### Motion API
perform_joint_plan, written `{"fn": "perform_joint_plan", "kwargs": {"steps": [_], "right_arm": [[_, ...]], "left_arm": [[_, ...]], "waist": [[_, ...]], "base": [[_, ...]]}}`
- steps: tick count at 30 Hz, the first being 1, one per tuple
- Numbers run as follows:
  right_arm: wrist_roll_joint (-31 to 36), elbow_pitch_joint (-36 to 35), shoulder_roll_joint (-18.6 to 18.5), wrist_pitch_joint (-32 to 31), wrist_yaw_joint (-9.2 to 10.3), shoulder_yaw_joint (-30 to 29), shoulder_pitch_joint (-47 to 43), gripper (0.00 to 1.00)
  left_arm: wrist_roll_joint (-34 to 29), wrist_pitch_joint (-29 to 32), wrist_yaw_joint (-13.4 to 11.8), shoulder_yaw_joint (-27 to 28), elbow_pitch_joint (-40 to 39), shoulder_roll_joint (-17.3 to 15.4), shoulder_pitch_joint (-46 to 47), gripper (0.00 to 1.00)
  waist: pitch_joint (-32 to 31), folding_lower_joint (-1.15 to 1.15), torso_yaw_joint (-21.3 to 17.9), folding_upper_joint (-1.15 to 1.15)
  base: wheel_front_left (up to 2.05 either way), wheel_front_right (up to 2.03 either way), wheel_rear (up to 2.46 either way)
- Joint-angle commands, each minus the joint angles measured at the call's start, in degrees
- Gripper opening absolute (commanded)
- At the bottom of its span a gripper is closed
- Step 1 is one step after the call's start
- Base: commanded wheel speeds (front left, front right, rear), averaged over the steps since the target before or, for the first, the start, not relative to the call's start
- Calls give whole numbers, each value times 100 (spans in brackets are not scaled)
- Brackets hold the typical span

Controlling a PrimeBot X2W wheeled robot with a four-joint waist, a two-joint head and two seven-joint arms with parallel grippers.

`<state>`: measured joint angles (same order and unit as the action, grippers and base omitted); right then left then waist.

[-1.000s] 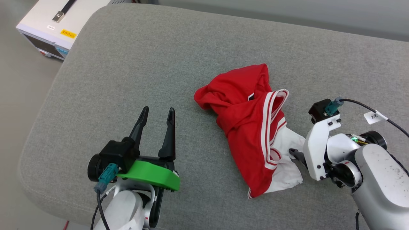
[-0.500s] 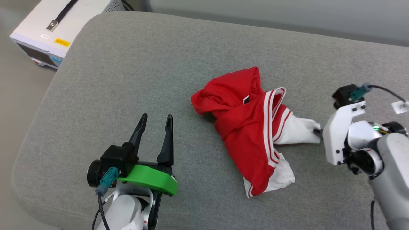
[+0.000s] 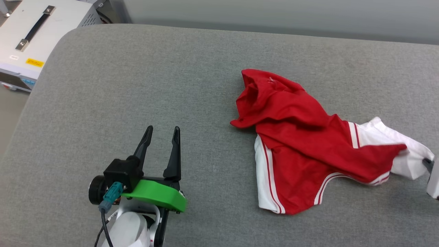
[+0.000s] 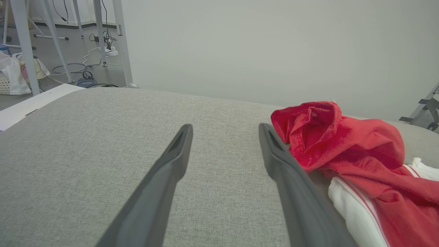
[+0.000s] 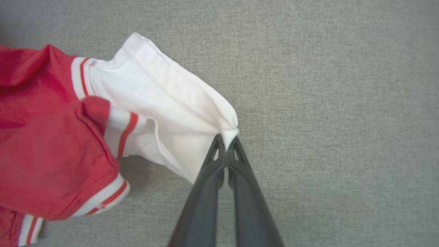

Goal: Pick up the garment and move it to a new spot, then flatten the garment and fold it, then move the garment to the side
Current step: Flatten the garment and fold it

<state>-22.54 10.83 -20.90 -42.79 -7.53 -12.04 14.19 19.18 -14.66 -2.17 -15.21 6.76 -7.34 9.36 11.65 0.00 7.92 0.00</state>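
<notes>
At the tips of the right pincer (image 5: pixel 226 142), the right wrist view shows a bunched corner of white sleeve (image 5: pixel 164 103) clenched between 2 dark fingers pressed flat together. A shadow lies on the grey cushion (image 5: pixel 325 85) beneath that sleeve. The head view cuts this pincer off at the picture's right edge, leaving a dark sliver (image 3: pixel 428 164) touching the sleeve (image 3: pixel 401 151), so the grasp cannot be judged from there.

The garment (image 3: pixel 301 137) lies crumpled on the cushion (image 3: pixel 137 85), stretched from the right pincer's tips toward the left pincer's side. Its red body (image 5: pixel 41 154) sits left of the sleeve.

The left pincer (image 3: pixel 162 129) is released, its 2 fingers spread wide and holding nothing, with the garment well off to its right. In the left wrist view this pincer (image 4: pixel 225 128) points across bare cushion, and its right finger covers part of the garment's (image 4: pixel 343 144) near edge.

A white box (image 3: pixel 31 41) with a black handle stands beyond the cushion, left of the left pincer and partly cropped. Metal legs (image 4: pixel 24 44) and floor cables (image 4: pixel 85 77) stand farther off.

Folds hide the garment's collar and front.
</notes>
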Motion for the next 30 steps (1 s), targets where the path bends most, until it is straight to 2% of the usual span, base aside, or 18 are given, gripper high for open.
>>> {"fn": "perform_joint_plan", "kwargs": {"steps": [1,5,9,10,11,12,20,25,30], "right_arm": [[106,-79,158,79,4,-198,-237,0],[323,-205,572,160,4,-658,-798,0],[439,-193,934,389,4,-851,-1119,0],[455,-219,998,513,4,-867,-1131,16],[484,-254,1059,697,4,-872,-1131,44],[504,-282,1099,864,4,-877,-1121,100],[752,-665,1300,2677,4,-911,-1044,100],[877,-1080,1449,3313,4,-634,-1195,100],[913,-1445,1434,3708,4,-115,-1361,100]], "left_arm": [[-57,-34,38,7,33,-51,-107,100],[-83,6,78,-51,113,-125,-123,100],[-65,21,66,-45,156,-165,-143,100],[-56,23,63,-41,161,-169,-146,100],[-45,24,58,-36,169,-174,-148,100],[-39,26,54,-33,177,-180,-149,100],[13,44,-33,3,196,-211,-223,100],[73,99,-91,64,215,-272,-333,100],[197,664,-63,-10,176,-370,-449,100]], "waist": [[13,0,-114,0],[26,0,-203,0],[31,0,-260,0],[32,0,-271,0],[30,0,-284,0],[25,0,-291,0],[-193,0,-279,0],[-350,0,-302,0],[-456,0,-376,0]], "base": [[0,0,0],[0,0,0],[0,0,0],[0,0,0],[0,0,0],[0,0,0],[0,0,0],[0,0,0],[0,0,0]]}}
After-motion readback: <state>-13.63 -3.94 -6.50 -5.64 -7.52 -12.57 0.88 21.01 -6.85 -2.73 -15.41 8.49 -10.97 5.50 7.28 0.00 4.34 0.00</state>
